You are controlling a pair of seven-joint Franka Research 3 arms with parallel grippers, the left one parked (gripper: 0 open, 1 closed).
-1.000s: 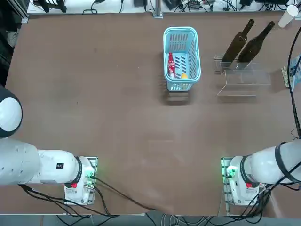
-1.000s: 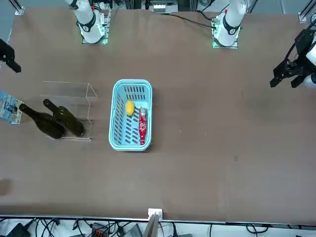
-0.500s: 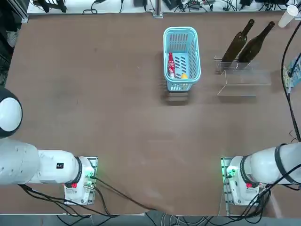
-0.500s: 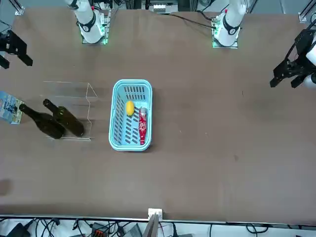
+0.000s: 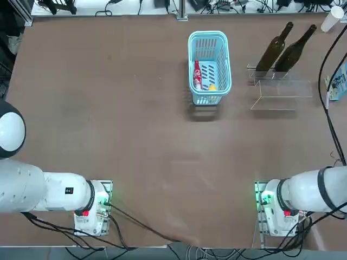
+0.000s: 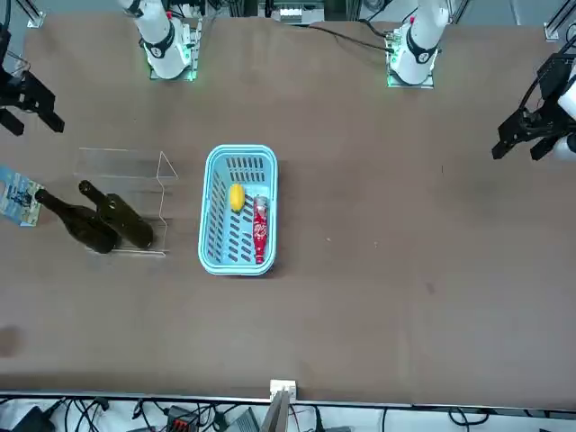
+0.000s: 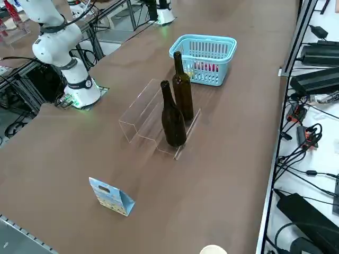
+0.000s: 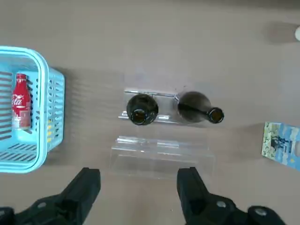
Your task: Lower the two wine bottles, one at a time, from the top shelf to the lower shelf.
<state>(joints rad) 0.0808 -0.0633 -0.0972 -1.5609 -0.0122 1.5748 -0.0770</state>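
- Both wine bottles are on the lower shelf [image 8: 166, 118] of the clear acrylic rack, standing upright side by side. The slimmer, lighter bottle [image 5: 274, 50] is the one nearer the basket, and the broader, darker bottle [image 5: 294, 51] is on the carton side.
- Top shelf [image 8: 161, 161] has no bottle on it. It's the clear tier on the side toward the arm bases, so from the robot's end it sits in front of the bottles.
- Right gripper [image 8: 139, 172] is open, the two black fingers wide apart with nothing held between them. It's touching neither bottle. In the wrist view the rack shows out past the fingertips, and in the front view the gripper is over by that picture's left edge, well apart from the bottles.
- Light-blue plastic basket [image 5: 190, 62] is on the robot's left of the rack, a bit of bare table between them. Inside there's a small red bottle [image 6: 260, 230] with white lettering, plus a yellow thing [image 6: 237, 197] right near it.
- Blue patterned carton [image 7: 111, 196] is on the table on the other side of the rack, a little way off and not touching it.
- White cup [image 5: 332, 19] is near the table's far right corner in the top view, beyond the carton.
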